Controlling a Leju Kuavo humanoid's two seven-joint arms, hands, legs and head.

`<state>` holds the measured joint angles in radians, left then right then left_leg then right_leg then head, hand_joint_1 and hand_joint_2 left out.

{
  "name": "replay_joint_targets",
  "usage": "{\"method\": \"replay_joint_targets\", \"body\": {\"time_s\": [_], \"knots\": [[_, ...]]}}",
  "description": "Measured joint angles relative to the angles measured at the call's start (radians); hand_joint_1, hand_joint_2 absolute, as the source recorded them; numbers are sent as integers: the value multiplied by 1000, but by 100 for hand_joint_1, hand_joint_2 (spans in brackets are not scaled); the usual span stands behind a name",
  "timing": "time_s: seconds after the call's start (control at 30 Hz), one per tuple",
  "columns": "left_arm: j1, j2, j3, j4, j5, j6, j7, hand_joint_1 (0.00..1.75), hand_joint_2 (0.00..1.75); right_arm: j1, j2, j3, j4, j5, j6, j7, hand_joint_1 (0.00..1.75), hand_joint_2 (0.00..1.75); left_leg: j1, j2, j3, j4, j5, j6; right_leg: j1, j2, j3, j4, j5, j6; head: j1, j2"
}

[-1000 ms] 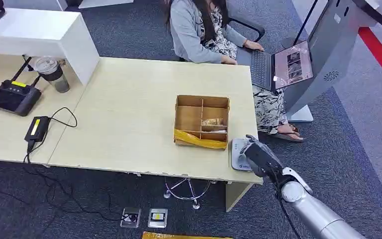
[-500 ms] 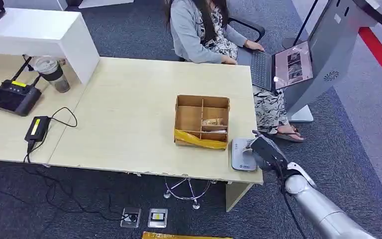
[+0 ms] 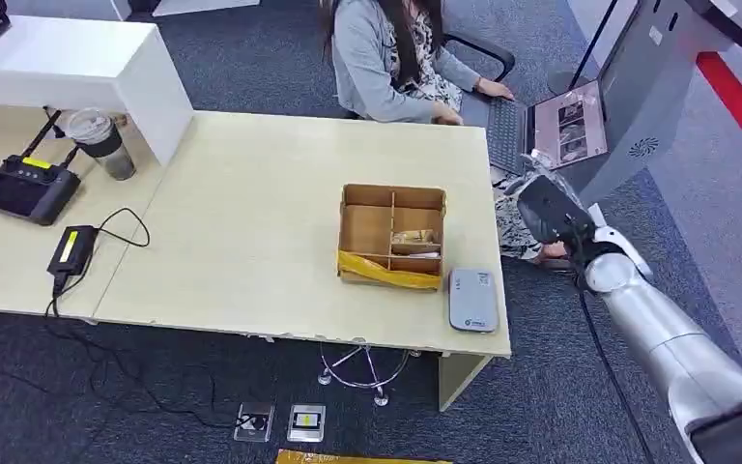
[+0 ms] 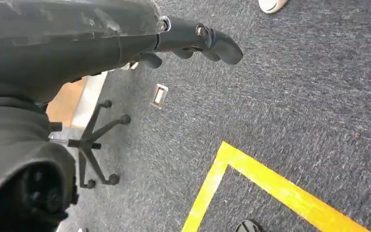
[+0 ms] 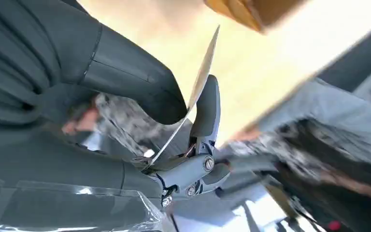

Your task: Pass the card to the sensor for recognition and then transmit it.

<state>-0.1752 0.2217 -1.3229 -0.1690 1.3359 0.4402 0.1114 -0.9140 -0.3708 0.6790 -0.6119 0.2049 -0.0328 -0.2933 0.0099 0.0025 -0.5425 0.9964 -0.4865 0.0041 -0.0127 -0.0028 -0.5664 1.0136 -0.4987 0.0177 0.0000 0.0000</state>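
While my right hand (image 3: pixel 549 208) pinches the thin pale card (image 5: pixel 193 92) (thumb against finger), I should steady it toward the person (image 3: pixel 386 58) at eleven o'clock.

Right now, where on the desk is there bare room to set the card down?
The widest bare patch of the pale wooden desk lies between the black power adapter and the brown compartmented cardboard box. The corner by the grey card reader is crowded.
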Motion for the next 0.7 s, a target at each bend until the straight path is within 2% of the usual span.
{"method": "replay_joint_targets", "body": {"time_s": [0.13, 0.37, 0.53, 0.7], "knots": [[0, -7, -4, 0, -18, -10, 3, 0, 0, -74, 18, 4, 15, 29, 8, -3, 175, 175, 0, -1, -1, 0, 0, 0, 0, 0, 0, 1, 0, 0, 1, 0], [0, -9, -24, 0, -32, -30, 0, 0, 0, -165, 92, 24, 83, 69, 15, 1, 175, 175, 0, -1, -2, 0, 1, 0, 0, -1, -1, 1, 0, 0, 1, 0], [-1, -8, -30, 0, -34, -34, -22, 0, 0, -188, 150, 36, 129, 92, 15, 32, 175, 175, 1, -1, -1, 0, 1, 0, 1, 0, -1, 1, 0, 0, 1, 0], [0, -8, -32, 0, 4, -47, -76, 0, 0, -188, 193, 49, 163, 106, 10, 57, 175, 175, 1, -1, -1, 0, 1, -1, 1, -1, -1, 1, 0, 0, 1, 0]]}}
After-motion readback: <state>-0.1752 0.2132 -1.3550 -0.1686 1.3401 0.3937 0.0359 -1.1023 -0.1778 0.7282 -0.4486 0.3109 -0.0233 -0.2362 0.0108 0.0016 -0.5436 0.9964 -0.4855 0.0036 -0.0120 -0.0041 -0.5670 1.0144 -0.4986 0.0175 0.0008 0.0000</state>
